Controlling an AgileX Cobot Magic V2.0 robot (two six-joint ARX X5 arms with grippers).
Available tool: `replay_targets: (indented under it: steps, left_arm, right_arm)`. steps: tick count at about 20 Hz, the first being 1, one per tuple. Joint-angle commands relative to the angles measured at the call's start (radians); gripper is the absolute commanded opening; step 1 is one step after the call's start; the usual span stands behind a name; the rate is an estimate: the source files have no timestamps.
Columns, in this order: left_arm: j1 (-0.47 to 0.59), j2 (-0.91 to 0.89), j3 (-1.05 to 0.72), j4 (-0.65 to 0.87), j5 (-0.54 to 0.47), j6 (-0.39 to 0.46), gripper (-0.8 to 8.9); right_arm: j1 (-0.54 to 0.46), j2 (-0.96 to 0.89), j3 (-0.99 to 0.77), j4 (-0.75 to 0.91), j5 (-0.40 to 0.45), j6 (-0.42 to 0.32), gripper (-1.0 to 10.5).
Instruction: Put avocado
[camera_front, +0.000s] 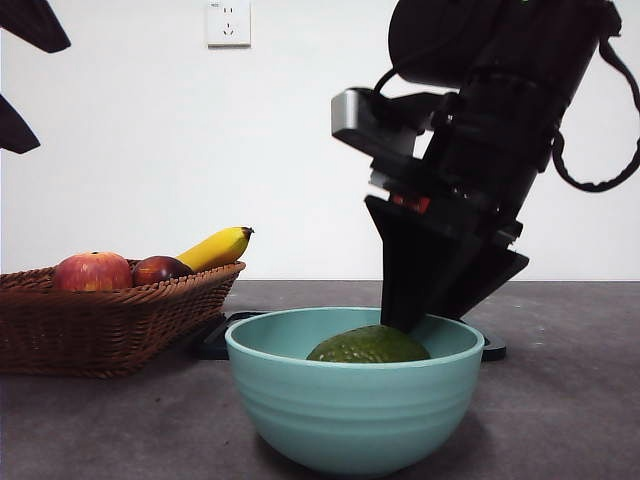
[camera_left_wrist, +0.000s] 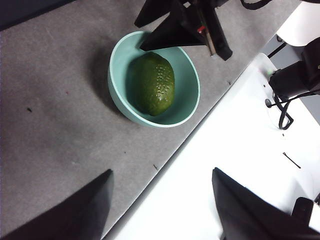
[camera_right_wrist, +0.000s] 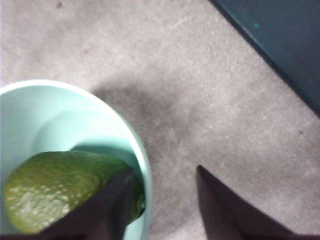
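The dark-green avocado (camera_front: 368, 346) (camera_left_wrist: 152, 84) (camera_right_wrist: 55, 190) lies on its side inside a teal bowl (camera_front: 350, 420) (camera_left_wrist: 116, 75) (camera_right_wrist: 146, 165) at the table's front. My right gripper (camera_front: 425, 312) (camera_right_wrist: 164, 172) hangs over the bowl's rim with its jaws open. One jaw is over the avocado's end and the other is outside the bowl; I cannot tell whether the jaw touches the fruit. The left wrist view shows this gripper (camera_left_wrist: 175, 35) beside the bowl. My left gripper (camera_left_wrist: 161, 172) is open, holds nothing and waits high above the table's edge.
At the left stands a wicker basket (camera_front: 100, 325) with a red apple (camera_front: 92, 272), a dark red-brown fruit (camera_front: 160, 268) and a banana (camera_front: 215, 247). A flat dark pad (camera_front: 215, 342) lies behind the bowl. A white surface (camera_left_wrist: 225, 150) borders the grey table.
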Motion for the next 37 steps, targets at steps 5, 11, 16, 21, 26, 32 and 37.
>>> replay_targets:
  steps: [5, 11, 16, 21, 26, 32, 37]
  left_arm:
    - [-0.005, 0.005, 0.005, 0.008, 0.004, 0.013, 3.11]
    - [-0.005, 0.005, 0.006, 0.008, 0.004, 0.013, 3.11]
    - [-0.005, 0.005, 0.006, 0.008, 0.004, 0.012, 3.11]
    - [-0.005, 0.005, 0.006, 0.008, 0.004, 0.012, 3.11]
    - [-0.005, 0.005, 0.005, 0.008, 0.004, 0.012, 3.11]
    - [-0.005, 0.005, 0.006, 0.007, 0.004, 0.012, 3.11]
    - [-0.005, 0.005, 0.006, 0.007, 0.004, 0.012, 3.11]
  right_arm:
    - [0.022, 0.024, 0.019, 0.017, -0.002, 0.003, 0.1]
    - [0.029, 0.019, 0.028, 0.014, -0.04, 0.057, 0.1]
    - [0.016, 0.014, 0.14, -0.055, -0.044, 0.082, 0.1]
    - [-0.069, 0.03, 0.278, -0.072, -0.022, 0.096, 0.1]
    - [-0.177, 0.173, 0.46, -0.119, -0.023, 0.081, 0.1]
    - [-0.262, 0.417, 0.648, -0.121, -0.024, 0.073, 0.1]
    - [-0.281, 0.494, 0.663, -0.101, -0.023, 0.069, 0.1]
